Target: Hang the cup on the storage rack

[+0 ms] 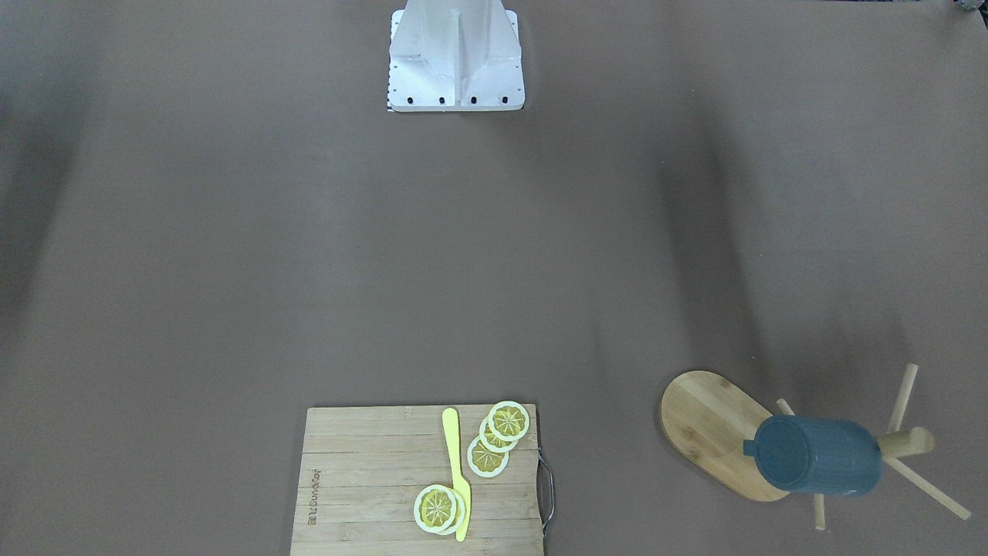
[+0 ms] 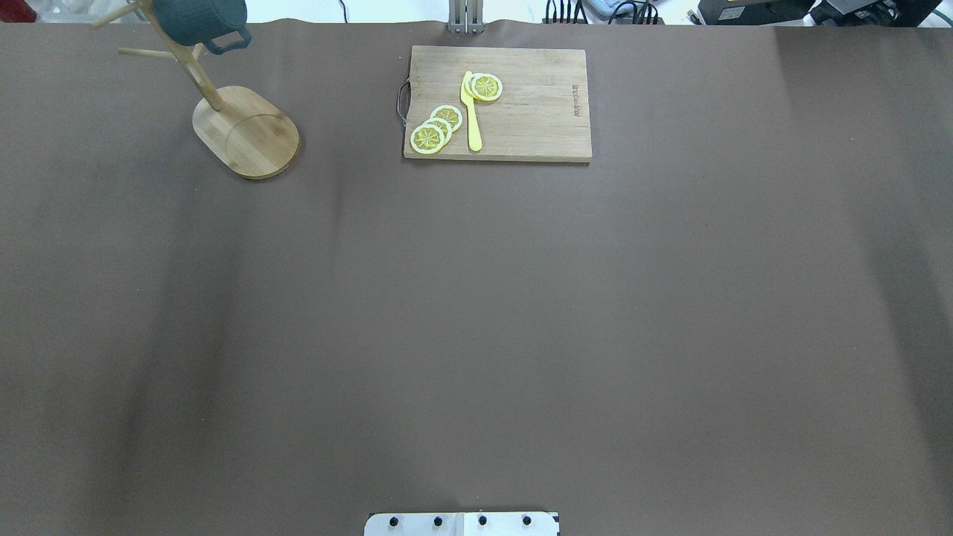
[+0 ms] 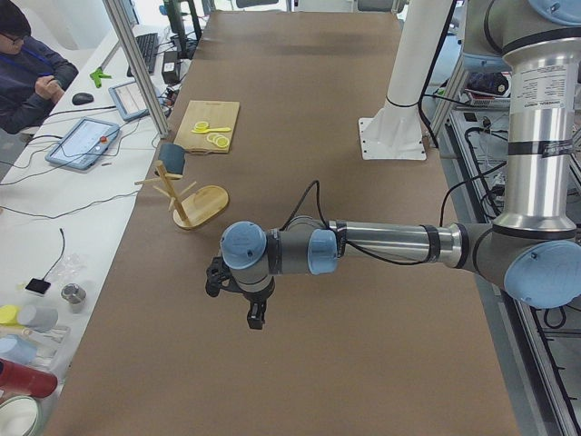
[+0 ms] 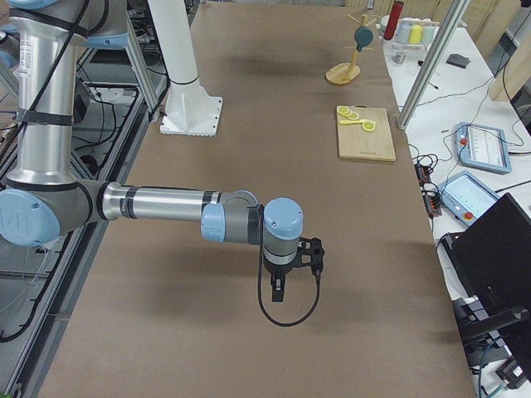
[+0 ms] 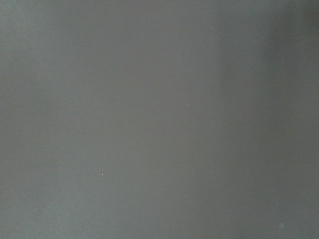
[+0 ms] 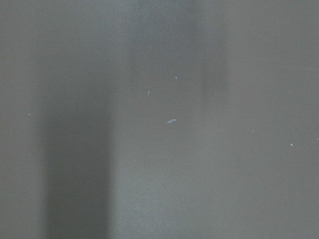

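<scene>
Already cup [image 2: 197,18] hangs on storage rack [image 2: 253,141], overhead 11 o'clock; you cannot tell left end effector [image 3: 257,318], right end effector [image 4: 278,292] opening.

Worktop [image 1: 494,255]: covered by a matt brown sheet, smooth, with soft ripples; whether cloth or paper cannot be told.
Storage rack [image 1: 698,421]: pale bamboo with visible grain on the base and a low sheen.
Cup [image 1: 830,455]: slate-blue, smooth wall, matt.
Cutting board [image 1: 370,479]: slatted bamboo, dull finish, with a thin metal wire handle [image 1: 549,490].
Knife [image 1: 457,471]: yellow plastic, smooth.
Lemon slices [image 1: 509,421]: plastic-looking, slightly glossy.
Mounting plate [image 1: 455,77]: white-painted metal, satin, with dark bolt heads.
Left arm [image 3: 390,243]: brushed silver metal tube with blue plastic joint caps.
Left pincer [image 3: 257,318]: black, matt.
</scene>
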### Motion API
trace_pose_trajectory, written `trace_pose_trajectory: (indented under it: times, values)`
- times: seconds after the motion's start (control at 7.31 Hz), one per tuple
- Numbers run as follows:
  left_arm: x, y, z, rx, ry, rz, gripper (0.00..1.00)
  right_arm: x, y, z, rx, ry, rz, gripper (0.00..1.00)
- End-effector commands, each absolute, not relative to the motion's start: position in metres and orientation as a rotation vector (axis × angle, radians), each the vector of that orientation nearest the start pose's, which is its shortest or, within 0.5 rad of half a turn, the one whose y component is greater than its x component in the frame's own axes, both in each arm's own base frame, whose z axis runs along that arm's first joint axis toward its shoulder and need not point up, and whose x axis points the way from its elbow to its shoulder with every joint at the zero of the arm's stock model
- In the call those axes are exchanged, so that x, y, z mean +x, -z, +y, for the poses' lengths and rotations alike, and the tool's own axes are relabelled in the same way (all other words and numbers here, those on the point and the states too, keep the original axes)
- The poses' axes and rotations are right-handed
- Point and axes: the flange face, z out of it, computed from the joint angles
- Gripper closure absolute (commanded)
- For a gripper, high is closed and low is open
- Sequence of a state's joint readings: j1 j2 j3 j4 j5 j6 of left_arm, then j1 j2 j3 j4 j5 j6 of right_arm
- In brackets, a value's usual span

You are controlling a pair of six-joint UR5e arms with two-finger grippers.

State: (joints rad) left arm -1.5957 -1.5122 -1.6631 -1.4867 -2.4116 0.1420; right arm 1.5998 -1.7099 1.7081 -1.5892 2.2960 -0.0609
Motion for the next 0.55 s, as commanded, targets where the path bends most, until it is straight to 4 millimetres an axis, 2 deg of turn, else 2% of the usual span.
trace_pose_trajectory:
  times: [0.0, 0.41]
  values:
    - [-0.07, -0.646, -0.458, 0.039, -0.095, 0.842, 0.01, 0.08, -0.66, -0.429, 0.014, 0.024, -0.727, 0.0]
    - [-0.072, -0.662, -0.438, 0.079, -0.111, 0.819, 0.01, 0.079, -0.66, -0.429, 0.012, 0.022, -0.727, 0.0]
